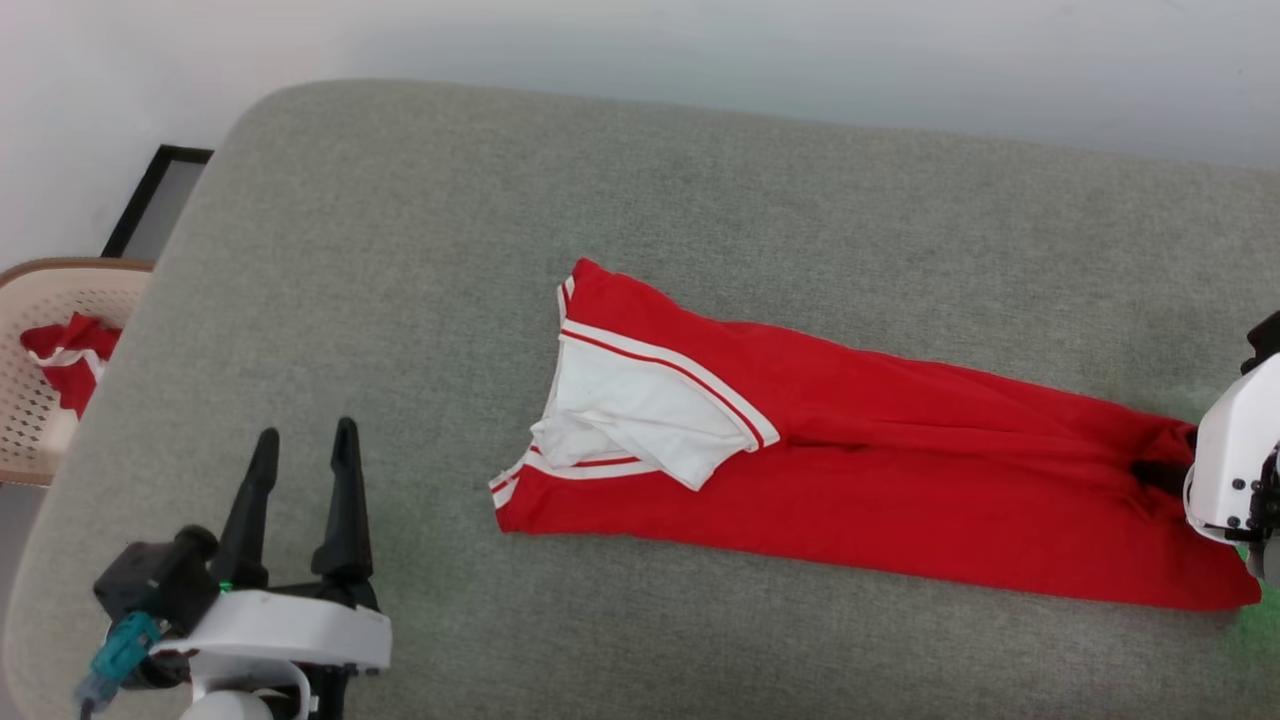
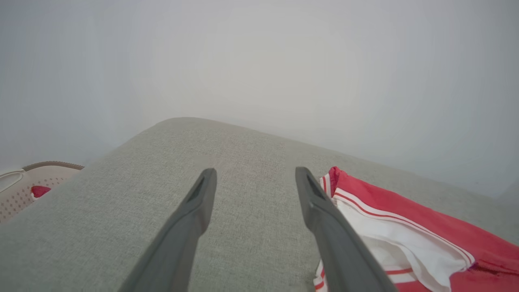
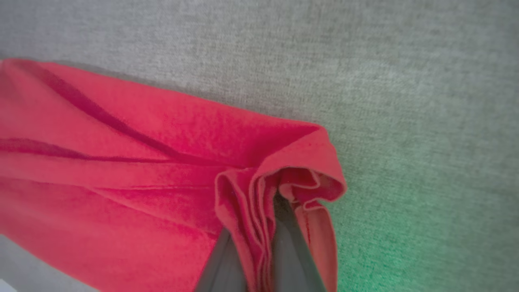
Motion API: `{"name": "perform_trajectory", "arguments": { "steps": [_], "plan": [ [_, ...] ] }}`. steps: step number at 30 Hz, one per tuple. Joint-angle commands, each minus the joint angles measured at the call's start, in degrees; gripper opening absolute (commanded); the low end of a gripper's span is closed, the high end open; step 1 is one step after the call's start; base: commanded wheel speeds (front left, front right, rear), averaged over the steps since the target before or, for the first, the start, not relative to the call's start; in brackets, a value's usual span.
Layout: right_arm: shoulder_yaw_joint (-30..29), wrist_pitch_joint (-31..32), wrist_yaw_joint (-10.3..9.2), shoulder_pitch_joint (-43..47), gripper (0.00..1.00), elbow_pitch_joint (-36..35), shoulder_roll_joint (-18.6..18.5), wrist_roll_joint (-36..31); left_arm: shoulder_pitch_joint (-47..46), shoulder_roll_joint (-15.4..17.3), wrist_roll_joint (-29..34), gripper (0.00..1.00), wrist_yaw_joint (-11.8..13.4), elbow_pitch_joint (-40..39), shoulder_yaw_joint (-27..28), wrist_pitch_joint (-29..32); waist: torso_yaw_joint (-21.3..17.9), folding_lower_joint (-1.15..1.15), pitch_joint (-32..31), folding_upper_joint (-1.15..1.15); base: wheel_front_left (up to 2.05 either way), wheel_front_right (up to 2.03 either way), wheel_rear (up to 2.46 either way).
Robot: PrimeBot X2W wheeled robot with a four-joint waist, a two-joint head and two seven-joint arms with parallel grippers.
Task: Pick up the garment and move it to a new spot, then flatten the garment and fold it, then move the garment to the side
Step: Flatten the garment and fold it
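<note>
Shirt is lying on the grey pad as a long narrow strip, folded lengthwise, running from about the middle of the pad out to the right edge of my head cam. A white sleeve with red and white striped trim sits folded on top at the strip's left end. The rest is plain red with a few long creases.

Right gripper is clamped on the shirt's right end. On its wrist cam I can see several layers of red hem bunched up and pinched between the two dark fingers, with the fabric curling over the tips. On the head cam it's mostly just the white housing at the right edge. There's a green glow on the pad next to it.

Left gripper is at the lower left over bare pad, jaws apart, nothing in them. It's clear of the shirt, off to the left of the sleeve end. On its wrist cam one finger overlaps the striped edge, but that's only the angle.

Off the pad's left side there's a pale perforated basket with another red and white cloth in it, and a black frame against the wall.
</note>
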Motion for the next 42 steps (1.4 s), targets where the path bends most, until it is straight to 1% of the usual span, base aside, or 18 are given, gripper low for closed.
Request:
{"name": "perform_trajectory", "arguments": {
  "steps": [1, 5, 7, 13, 16, 17, 19, 24, 28, 32, 38, 42],
  "plan": [
    [0.8, 1.2, -0.07, 2.1, 0.0, 0.7, 1.9, 0.4, 0.7, -0.8, 1.4, 1.0, -1.0, 0.5, 1.3, 0.0, -0.4, 0.0, 0.2, 0.0, 0.0, 0.0, 0.0],
    [0.4, 1.0, -0.07, 2.1, 0.0, -1.8, 0.8, 0.0, 1.1, -2.3, 2.9, 1.0, -2.9, 1.2, 3.7, 0.0, -1.2, 0.0, 0.2, 0.0, 0.0, 0.0, 0.0],
    [0.1, 0.4, -0.07, 2.1, 0.0, -2.9, -0.4, -0.4, 0.9, -3.1, 3.6, 1.0, -3.7, 1.4, 4.6, 0.0, -1.8, 0.0, 0.2, 0.0, 0.0, 0.0, 0.0],
    [-1.2, -1.0, -0.09, 2.0, 0.0, -4.4, -4.0, -2.4, 0.7, -4.4, 5.7, 1.0, -5.2, 1.6, 6.7, 0.0, -3.3, 0.0, -0.4, 0.0, 0.0, 0.0, 0.0],
    [-2.2, -2.1, -0.09, 1.6, 0.0, -4.0, -6.3, -3.4, 0.8, -4.8, 6.4, 1.0, -5.8, 1.8, 7.3, 0.0, -4.0, 0.0, -0.5, 0.0, 0.0, 0.0, 0.0],
    [-2.2, -2.1, -0.09, 1.6, 0.0, -4.0, -6.3, -3.4, 0.8, -4.8, 6.4, 1.0, -5.8, 1.8, 7.3, 0.0, -4.0, 0.0, -0.5, 0.0, 0.0, 0.0, 0.0],
    [-2.7, -2.8, -0.08, 1.2, 0.0, -3.3, -7.4, -4.4, 0.8, -5.0, 6.9, 1.0, -6.2, 2.0, 7.5, 0.0, -4.3, 0.0, -0.7, 0.0, 0.0, 0.0, 0.0],
    [-4.1, -4.6, -0.08, -0.1, 0.0, -0.3, -10.1, -7.7, 0.6, -5.6, 7.7, 1.0, -7.0, 2.8, 7.7, 0.0, -4.9, 0.0, -1.0, 0.0, 0.0, 0.0, 0.0],
    [-4.3, -5.0, -0.08, -1.1, 0.0, 1.4, -9.5, -8.2, 1.0, -5.8, 8.0, 1.0, -7.3, 3.3, 8.1, 0.0, -5.8, 0.0, -1.5, 0.0, 0.0, 0.0, 0.0],
    [-2.4, -3.4, -0.07, -1.5, 0.0, -0.8, -7.5, -6.0, 1.9, -5.8, 8.3, 1.0, -7.6, 3.6, 8.7, 0.0, -6.9, 0.0, -2.6, 0.0, 0.0, 0.0, 0.0],
    [1.5, 0.9, -0.07, 0.5, 0.0, -10.3, -5.1, 0.8, 3.5, -6.3, 8.2, 1.0, -7.8, 4.1, 10.0, 0.0, -8.5, 0.0, -5.0, 0.0, 0.0, 0.0, 0.0],
    [4.1, 3.1, -0.07, 0.8, 0.0, -17.3, -3.2, 3.2, 3.7, -6.9, 8.6, 1.0, -8.1, 4.5, 9.8, 0.0, -8.8, 0.0, -6.2, 0.0, 0.0, 0.0, 0.0]
  ]
}}
